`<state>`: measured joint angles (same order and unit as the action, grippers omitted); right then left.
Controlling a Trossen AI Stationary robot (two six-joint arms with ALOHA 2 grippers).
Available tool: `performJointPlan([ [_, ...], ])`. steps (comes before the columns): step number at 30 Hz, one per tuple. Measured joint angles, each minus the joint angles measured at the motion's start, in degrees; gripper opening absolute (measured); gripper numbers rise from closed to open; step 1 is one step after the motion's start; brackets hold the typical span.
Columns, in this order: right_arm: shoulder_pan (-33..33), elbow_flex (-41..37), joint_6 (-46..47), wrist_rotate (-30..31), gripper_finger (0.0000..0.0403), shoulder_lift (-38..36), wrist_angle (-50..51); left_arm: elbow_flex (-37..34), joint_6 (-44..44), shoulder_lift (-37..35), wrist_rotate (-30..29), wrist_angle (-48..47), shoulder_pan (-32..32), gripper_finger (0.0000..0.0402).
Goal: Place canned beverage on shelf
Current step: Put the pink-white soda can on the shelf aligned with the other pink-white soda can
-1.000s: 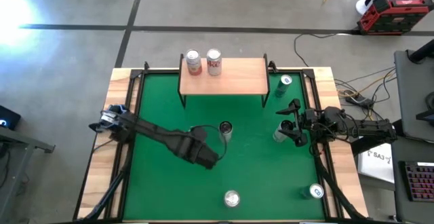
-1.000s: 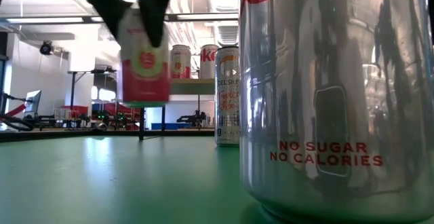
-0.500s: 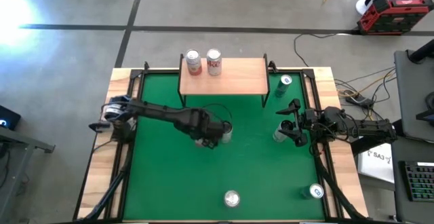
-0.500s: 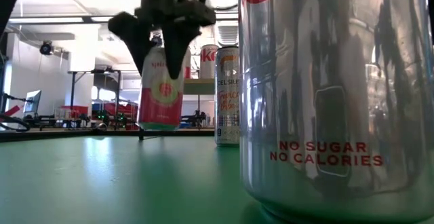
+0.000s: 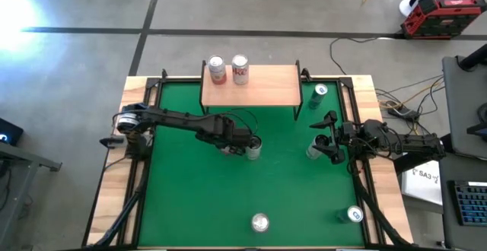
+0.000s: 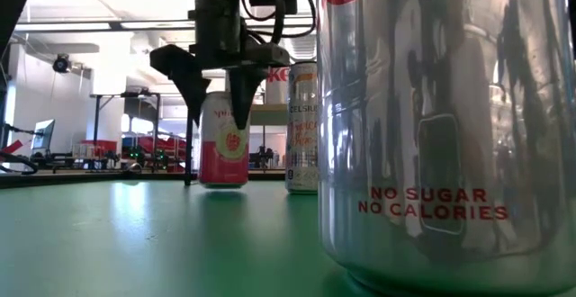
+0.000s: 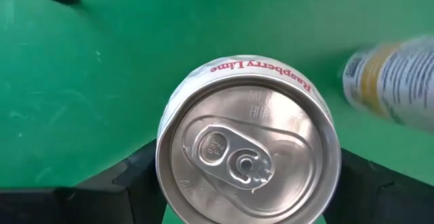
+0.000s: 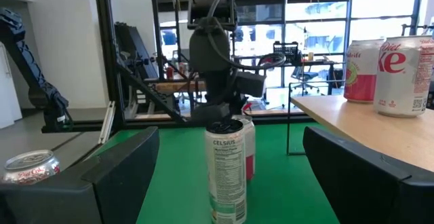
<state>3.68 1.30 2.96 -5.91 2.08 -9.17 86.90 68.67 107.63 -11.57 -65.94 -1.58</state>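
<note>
My left gripper (image 5: 233,142) is over the middle of the green mat, shut on a pink Raspberry Lime can (image 7: 247,142), which stands upright just left of a tall Celsius can (image 5: 253,147). In the low view the pink can (image 6: 223,153) has its base down at the mat. The shelf (image 5: 251,86), a light-wood board on black legs, stands at the far edge with two cans (image 5: 218,70) (image 5: 240,69) on its left end. My right gripper (image 5: 326,138) waits open at the mat's right side, facing the Celsius can (image 8: 226,173). My left gripper pinches the pink can's upper side wall (image 7: 163,173) between its two fingers (image 6: 238,94), one on each opposite side. The fingers come from above, pointing down. The can is upright with its base at the mat; I cannot tell whether it rests there or hangs just above.
A silver can (image 5: 314,151) is close beside my right gripper. A green can (image 5: 319,92) stands right of the shelf. A silver can (image 5: 261,222) and another can (image 5: 354,214) stand near the front edge. The shelf's right half is bare wood.
My left gripper has carried the pink can toward the table's far edge and gone down. The can, lifted clear a second ago, is now down at the mat beside the Celsius can, still upright.
</note>
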Motion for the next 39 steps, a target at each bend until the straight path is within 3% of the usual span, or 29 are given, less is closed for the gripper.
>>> performJointPlan([
  [10, 0.0, 0.0, 0.0, 0.0, 0.0357, 0.0, 0.0, -0.3, 8.6, 0.0, -1.5, 0.4, -0.3, 0.0316],
  [17, 0.0, 0.0, 0.0, 0.0, 0.0357, 0.0, 0.0, -0.3, 13.9, 0.0, -5.6, 0.9, -1.8, 0.0325],
  [24, 0.0, 0.0, 0.0, 0.0, 0.0357, 0.0, 0.0, -0.3, 33.5, 0.0, -8.0, -1.2, -2.9, 0.0341],
  [34, 0.0, 0.0, 0.0, 0.0, 0.0357, 0.0, 0.0, -0.3, 62.1, 0.0, -4.4, 0.6, -3.5, 0.0394],
  [39, 0.0, 0.0, 0.0, 0.0, 0.0357, 0.0, 0.0, -0.3, 69.0, 0.0, -4.5, 1.0, -3.2, 0.0397],
])
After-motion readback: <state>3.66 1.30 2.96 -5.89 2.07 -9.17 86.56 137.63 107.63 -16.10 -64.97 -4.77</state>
